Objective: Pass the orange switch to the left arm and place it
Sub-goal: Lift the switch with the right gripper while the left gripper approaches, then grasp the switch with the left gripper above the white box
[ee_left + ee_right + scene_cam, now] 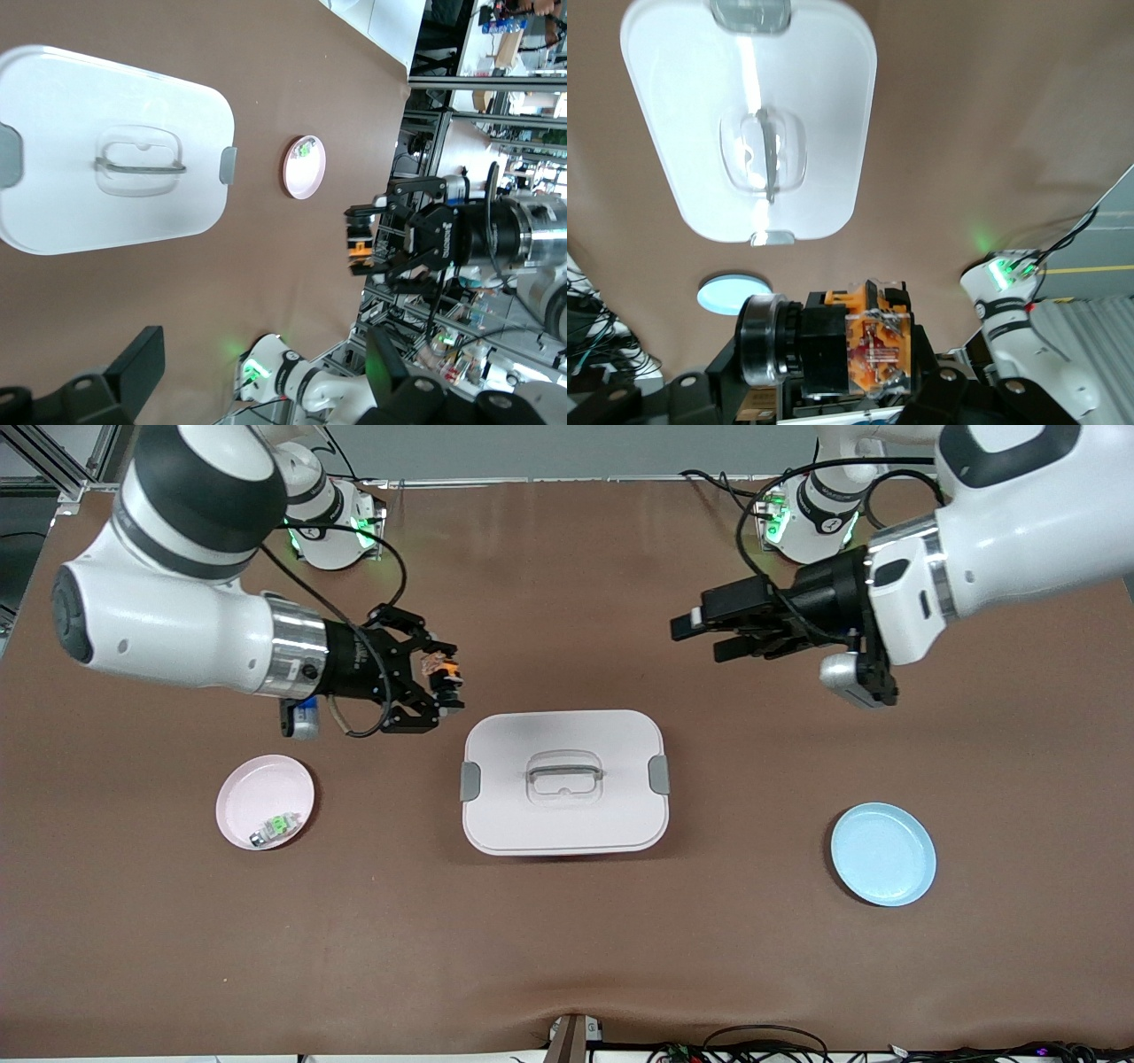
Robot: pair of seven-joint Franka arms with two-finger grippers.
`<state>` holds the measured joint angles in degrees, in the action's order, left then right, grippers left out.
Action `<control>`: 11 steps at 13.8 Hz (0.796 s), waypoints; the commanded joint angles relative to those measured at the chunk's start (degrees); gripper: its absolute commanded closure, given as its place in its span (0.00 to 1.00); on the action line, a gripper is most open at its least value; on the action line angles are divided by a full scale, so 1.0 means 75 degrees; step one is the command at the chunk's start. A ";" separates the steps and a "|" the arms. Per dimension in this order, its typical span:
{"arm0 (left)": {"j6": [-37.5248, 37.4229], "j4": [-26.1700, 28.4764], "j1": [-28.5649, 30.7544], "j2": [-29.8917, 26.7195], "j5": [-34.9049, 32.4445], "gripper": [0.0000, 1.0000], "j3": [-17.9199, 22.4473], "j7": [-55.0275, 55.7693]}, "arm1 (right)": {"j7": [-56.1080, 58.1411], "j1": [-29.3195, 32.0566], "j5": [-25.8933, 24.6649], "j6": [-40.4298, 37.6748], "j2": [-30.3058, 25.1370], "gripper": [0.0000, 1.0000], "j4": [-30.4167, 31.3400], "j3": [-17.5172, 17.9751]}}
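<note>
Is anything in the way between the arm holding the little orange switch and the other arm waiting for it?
Nothing visible. The right gripper holds the orange switch up in the air, and the open left gripper waits facing it. The white box sits on the table lower in the front view, beside the straight line between them, not on it.

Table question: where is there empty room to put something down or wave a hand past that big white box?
Bare brown table runs wide along the camera's edge, nearer than the box. More lies between the box and the blue plate, and between the box and the pink plate. It is crowded above the stretch from box to arm bases, where the right gripper holds the orange switch and the left gripper hangs open.
</note>
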<state>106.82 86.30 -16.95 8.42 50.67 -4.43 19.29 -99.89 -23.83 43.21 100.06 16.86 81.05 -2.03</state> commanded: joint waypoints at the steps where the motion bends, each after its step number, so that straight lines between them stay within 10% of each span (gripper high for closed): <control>1: 0.0637 0.0105 -0.0398 0.0085 0.0041 0.00 0.0040 0.0241 | -0.0777 -0.0419 0.0133 0.0462 0.0282 1.00 -0.0434 -0.0082; 11: 0.2597 0.0177 -0.1443 0.0659 0.0029 0.00 0.0040 0.0968 | -0.2934 -0.1474 -0.0170 0.1377 0.1395 1.00 -0.2179 -0.0140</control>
<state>125.14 87.74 -27.12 13.36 50.67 -4.46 25.70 -117.98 -33.71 42.99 110.88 23.83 70.73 -2.15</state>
